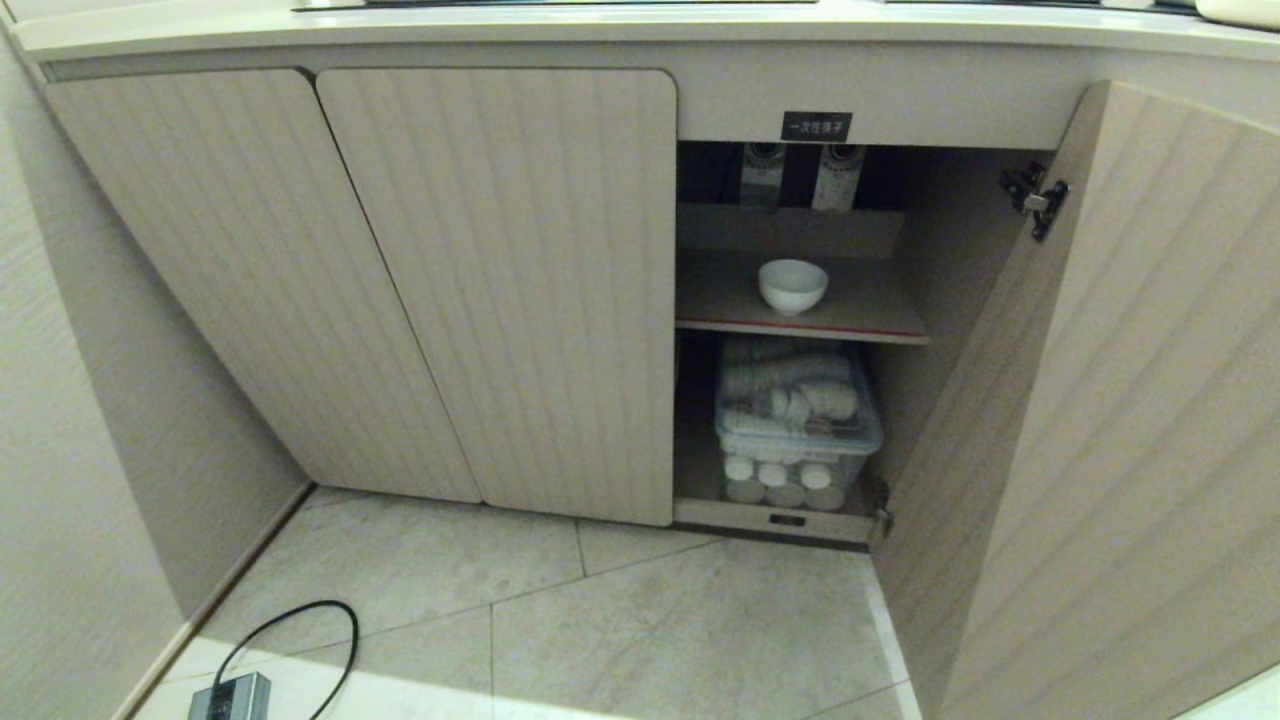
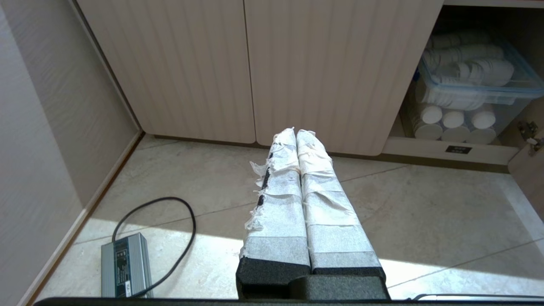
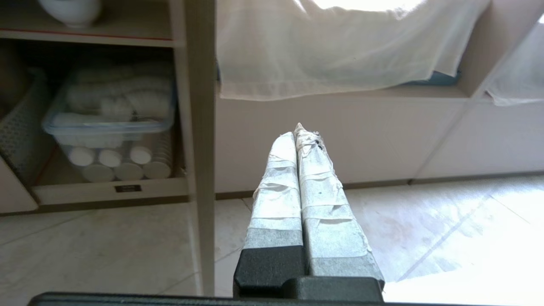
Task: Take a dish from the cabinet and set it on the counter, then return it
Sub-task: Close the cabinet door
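The dish [image 1: 793, 285], a small white bowl, stands upright on the red-edged shelf [image 1: 800, 328] inside the open cabinet [image 1: 500, 290]; its foot also shows in the right wrist view [image 3: 72, 10]. The counter [image 1: 640, 25] runs along the top of the head view. Neither arm appears in the head view. My right gripper [image 3: 296, 132] is shut and empty, low over the floor, on the outer side of the open door's edge [image 3: 199, 127]. My left gripper [image 2: 296, 132] is shut and empty, pointing at the closed ribbed doors [image 2: 331, 68].
A clear bin of stacked paper cups [image 1: 797, 420] fills the space under the shelf. The open door [image 1: 1100, 400] swings out at the right. A grey power adapter [image 2: 125, 265] with a black cable [image 2: 187, 229] lies on the tile floor at the left. A white cloth [image 3: 331, 46] hangs over a ledge.
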Motion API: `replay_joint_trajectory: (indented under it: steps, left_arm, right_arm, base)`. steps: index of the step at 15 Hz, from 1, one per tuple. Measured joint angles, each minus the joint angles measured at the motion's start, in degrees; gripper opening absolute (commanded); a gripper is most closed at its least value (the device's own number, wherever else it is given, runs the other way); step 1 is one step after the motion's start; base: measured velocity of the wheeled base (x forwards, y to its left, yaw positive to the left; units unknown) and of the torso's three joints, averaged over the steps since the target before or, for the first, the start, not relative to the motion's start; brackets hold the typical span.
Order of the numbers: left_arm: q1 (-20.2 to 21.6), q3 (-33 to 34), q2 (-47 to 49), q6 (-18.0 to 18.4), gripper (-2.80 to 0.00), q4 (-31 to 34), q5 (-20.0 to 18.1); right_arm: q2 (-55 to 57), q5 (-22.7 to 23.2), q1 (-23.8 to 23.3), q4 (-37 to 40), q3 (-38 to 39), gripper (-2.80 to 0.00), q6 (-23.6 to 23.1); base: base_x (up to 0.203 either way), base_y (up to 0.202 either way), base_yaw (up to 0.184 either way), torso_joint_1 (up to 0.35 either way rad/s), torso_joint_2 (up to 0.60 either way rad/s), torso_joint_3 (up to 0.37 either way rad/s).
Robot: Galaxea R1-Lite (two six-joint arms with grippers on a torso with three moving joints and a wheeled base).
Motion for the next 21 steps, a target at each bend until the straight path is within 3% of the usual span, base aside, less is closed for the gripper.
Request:
replay_joint_trajectory:
  steps: [11,16,21]
  left_arm:
    - [0.0,0.02,0.0,0.02,-2.8,-0.02,-0.01]
    - [0.0,0.02,0.0,-0.01,-2.8,-0.02,0.0]
    - [0.0,0.02,0.0,0.02,-2.8,0.0,0.0]
  right_arm:
    - [6.53,-2.86,-1.64,-0.24,-2.58,-2.8,-0.45]
    - [12.66,-2.84,-10.41,0.17,-5.49,-2.8,-0.26]
    - [17.67,-2.41,-12.73,-0.55,-8.4,-2.8,-0.19]
  base:
    - [0.0,0.0,0.0,0.0,0.0,0.0]
    - [0.0,0.0,0.0,0.0,0.0,0.0]
    - [0.0,0.0,0.0,0.0,0.0,0.0]
